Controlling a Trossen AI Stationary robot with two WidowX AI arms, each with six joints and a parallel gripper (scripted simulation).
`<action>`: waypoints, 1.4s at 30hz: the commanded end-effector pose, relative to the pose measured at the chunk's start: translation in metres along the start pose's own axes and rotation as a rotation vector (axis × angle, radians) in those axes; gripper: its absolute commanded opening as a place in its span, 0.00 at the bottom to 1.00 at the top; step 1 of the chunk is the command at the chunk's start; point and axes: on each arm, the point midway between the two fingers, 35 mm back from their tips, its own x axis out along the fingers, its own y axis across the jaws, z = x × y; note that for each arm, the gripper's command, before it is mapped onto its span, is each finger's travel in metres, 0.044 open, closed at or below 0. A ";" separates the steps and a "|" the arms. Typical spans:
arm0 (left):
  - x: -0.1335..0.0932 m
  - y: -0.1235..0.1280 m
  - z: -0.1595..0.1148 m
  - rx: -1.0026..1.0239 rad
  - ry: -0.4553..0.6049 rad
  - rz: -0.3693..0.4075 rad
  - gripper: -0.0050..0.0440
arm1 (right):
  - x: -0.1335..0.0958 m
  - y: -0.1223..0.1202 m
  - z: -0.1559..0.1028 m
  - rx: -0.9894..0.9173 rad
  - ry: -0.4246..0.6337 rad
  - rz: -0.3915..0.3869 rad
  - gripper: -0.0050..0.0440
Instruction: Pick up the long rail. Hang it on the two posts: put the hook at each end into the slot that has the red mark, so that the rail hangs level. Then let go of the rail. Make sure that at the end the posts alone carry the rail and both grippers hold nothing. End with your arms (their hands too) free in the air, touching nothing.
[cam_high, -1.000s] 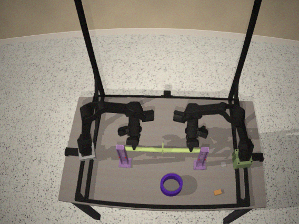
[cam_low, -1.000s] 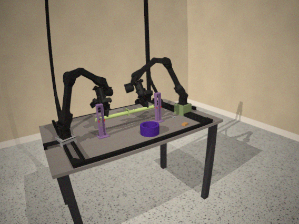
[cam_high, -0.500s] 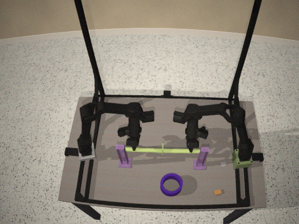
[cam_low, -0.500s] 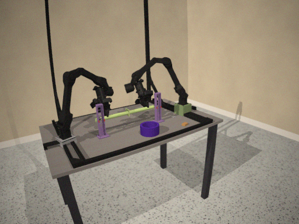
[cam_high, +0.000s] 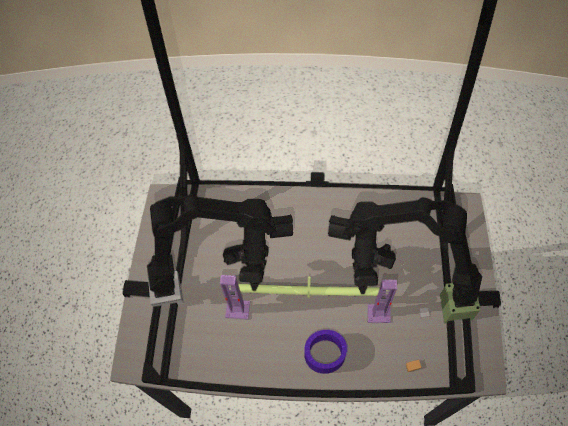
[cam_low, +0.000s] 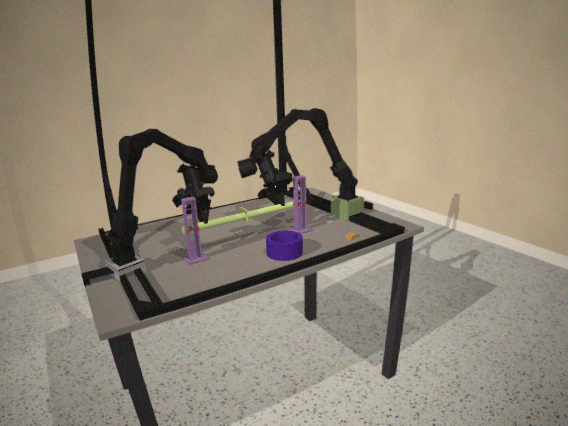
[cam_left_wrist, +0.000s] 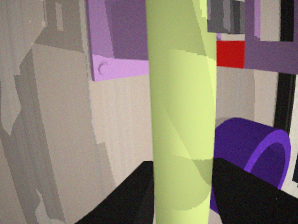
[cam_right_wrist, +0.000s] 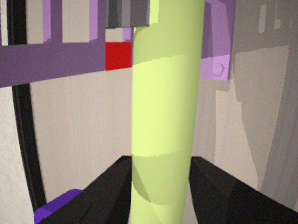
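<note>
The long yellow-green rail (cam_high: 280, 289) (cam_low: 227, 219) (cam_left_wrist: 182, 100) (cam_right_wrist: 164, 110) is held above the table, roughly level, its ends close behind the two purple posts (cam_high: 379, 316) (cam_high: 238, 311) (cam_low: 303, 215) (cam_low: 192, 247). My left gripper (cam_high: 363, 290) (cam_low: 283, 203) (cam_left_wrist: 182, 169) is shut on the rail near the picture-right post. My right gripper (cam_high: 254, 287) (cam_low: 205, 220) (cam_right_wrist: 160, 165) is shut on it near the picture-left post. A red mark (cam_left_wrist: 230, 54) (cam_right_wrist: 118, 56) shows beside the rail in each wrist view. The hooks are mostly hidden; I cannot tell whether they sit in the slots.
A purple ring (cam_high: 325, 370) (cam_low: 284, 251) (cam_left_wrist: 227, 135) stands in front of the rail, between the posts. An orange block (cam_high: 413, 365) (cam_low: 351, 236) lies near the front right. A small pale square (cam_high: 424, 313) lies right of the posts. Black frame bars (cam_high: 310, 389) edge the table.
</note>
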 end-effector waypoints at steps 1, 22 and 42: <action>0.000 -0.007 0.001 0.000 0.007 -0.006 0.10 | 0.000 0.006 0.000 0.002 0.009 0.005 0.10; 0.007 -0.003 0.000 0.000 0.007 -0.006 0.10 | 0.007 0.002 0.000 0.002 0.009 0.005 0.10; 0.007 0.000 0.000 0.001 0.004 0.008 0.74 | 0.007 0.000 0.000 0.002 0.008 -0.009 0.74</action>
